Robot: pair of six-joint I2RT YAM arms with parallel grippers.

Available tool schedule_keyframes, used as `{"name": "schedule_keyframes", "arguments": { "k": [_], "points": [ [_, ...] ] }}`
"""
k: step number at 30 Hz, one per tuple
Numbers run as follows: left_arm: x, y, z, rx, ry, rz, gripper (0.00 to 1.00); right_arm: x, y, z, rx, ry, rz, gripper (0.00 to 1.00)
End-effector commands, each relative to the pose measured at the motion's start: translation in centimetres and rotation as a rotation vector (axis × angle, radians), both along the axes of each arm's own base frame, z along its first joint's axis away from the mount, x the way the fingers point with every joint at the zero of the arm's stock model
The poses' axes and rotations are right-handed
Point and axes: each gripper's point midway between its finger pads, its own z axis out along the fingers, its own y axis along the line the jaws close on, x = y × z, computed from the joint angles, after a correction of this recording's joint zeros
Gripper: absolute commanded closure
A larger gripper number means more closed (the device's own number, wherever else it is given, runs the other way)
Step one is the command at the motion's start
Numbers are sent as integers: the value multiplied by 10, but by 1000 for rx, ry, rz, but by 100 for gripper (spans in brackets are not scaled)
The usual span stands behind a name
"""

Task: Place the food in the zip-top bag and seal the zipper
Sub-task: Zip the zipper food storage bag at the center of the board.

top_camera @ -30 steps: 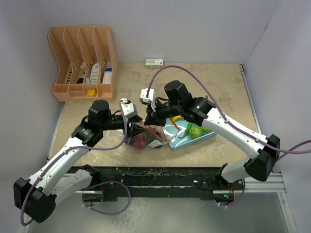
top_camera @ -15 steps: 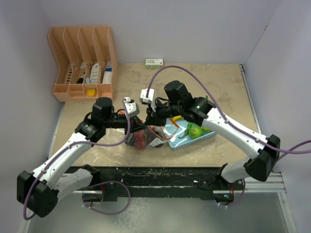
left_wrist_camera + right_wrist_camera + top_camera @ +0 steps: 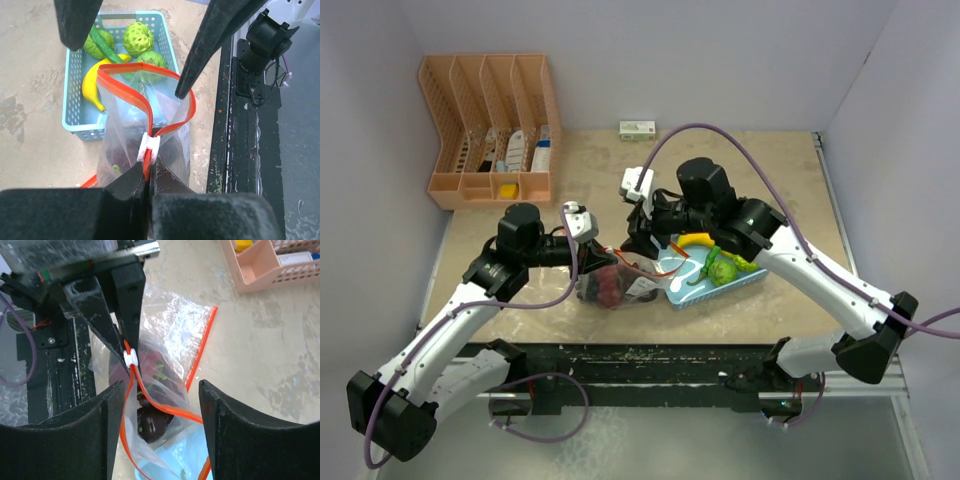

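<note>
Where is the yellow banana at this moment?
In the top view the banana lies in the blue basket, right of centre, beside the green fruits and right of the bag.

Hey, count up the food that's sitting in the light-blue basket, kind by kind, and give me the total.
Round green fruits: 3 (one seen through the zip-top bag)
Yellow banana: 1
Long green pepper: 1
Total: 5
</note>
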Motion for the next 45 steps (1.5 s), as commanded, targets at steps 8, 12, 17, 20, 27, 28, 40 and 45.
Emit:
{"name": "schedule_keyframes", "arguments": {
  "k": [8,12,17,20,27,28,40,45],
  "points": [
    [5,-2,17,-37,-63,-5,100,-14,36,3,66,64,208,27],
    [5,-2,17,-36,-65,-4,100,-14,39,4,75,61,219,28],
    [4,-1,16,-35,-65,-4,100,-14,40,9,90,51,217,38],
    [4,-2,17,-36,-68,-4,100,-15,40,7,89,58,221,44],
    [4,-1,16,-35,-64,-4,100,-15,39,3,75,72,224,61],
    [4,-1,16,-36,-66,-4,100,-14,39,1,70,73,221,60],
    [5,-1,17,-36,-65,4,100,-17,39,-7,45,104,234,81],
    [7,0,17,-37,-68,21,100,-13,36,-10,24,105,202,94]
  ]
}}
